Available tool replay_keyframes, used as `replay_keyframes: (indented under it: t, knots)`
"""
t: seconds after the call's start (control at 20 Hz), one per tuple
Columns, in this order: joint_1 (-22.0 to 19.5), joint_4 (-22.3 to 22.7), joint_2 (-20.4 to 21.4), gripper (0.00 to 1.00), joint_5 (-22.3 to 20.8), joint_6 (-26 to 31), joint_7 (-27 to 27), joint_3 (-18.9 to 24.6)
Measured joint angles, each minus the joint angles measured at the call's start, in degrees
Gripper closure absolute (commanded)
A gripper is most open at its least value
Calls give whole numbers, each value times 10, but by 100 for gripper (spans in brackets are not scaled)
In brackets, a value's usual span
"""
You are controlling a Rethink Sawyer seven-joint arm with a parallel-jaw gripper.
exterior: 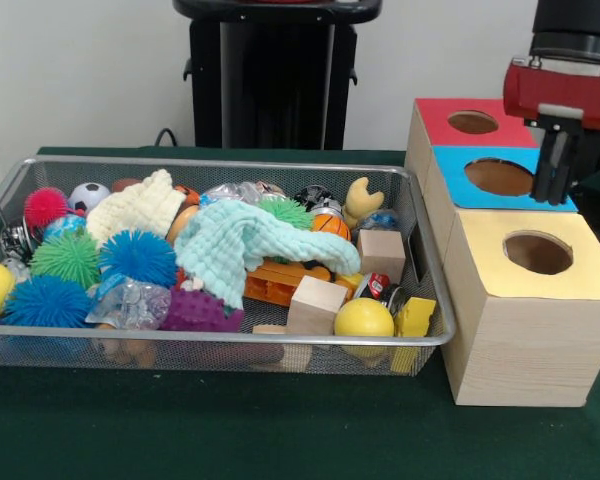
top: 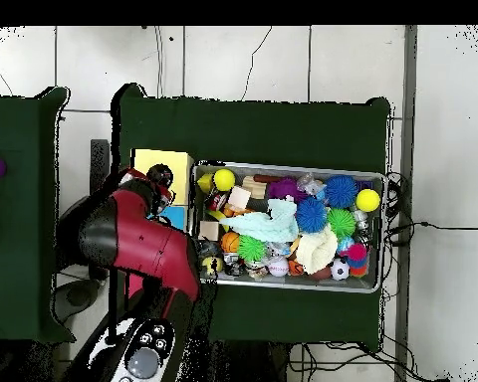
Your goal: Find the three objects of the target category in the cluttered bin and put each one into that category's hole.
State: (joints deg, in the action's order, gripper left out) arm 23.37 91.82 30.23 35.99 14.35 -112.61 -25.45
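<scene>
Robot lab: pedestal, green-clothed table, tiled floor, cables.

Claw hangs tilted; fingers close together, empty

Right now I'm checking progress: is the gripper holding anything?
No. The gripper hangs over the blue box with nothing between or under its dark fingers; it is shut.
</scene>
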Motion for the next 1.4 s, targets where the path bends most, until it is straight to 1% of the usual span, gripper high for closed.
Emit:
replay_keyframes:
  t: [0.1,0.2,0.3,0.35,0.5,0.55,0.6,0.7,0.75,0.8,0.85,0.9,0.95,1.0,1.05,1.15,1.3,1.35,1.4]
  knots:
    - [4,0,6,100,-27,61,0,-27]
    - [4,-1,9,100,-38,82,0,-36]
    - [0,-1,18,100,-61,118,0,-48]
    - [-11,0,29,100,-83,135,0,-51]
    - [-38,0,48,100,-111,135,0,-47]
    - [-54,1,57,100,-122,131,0,-44]
    - [-90,3,75,100,-143,120,0,-33]
    - [-106,4,82,100,-152,115,0,-28]
    - [-144,7,97,100,-171,103,0,-16]
    - [-161,9,104,100,-179,99,0,-10]
    - [-169,9,107,100,-183,98,0,-7]
    - [-191,10,115,100,-194,94,0,1]
    - [-233,12,128,100,-215,91,0,18]
    - [-261,12,137,100,-230,90,1,32]
    - [-269,12,139,100,-235,90,1,36]
    - [-298,12,146,100,-251,90,2,53]
    - [-360,13,157,100,-287,90,7,98]
    - [-389,13,161,100,-306,88,10,123]
    - [-406,14,163,100,-318,86,11,140]
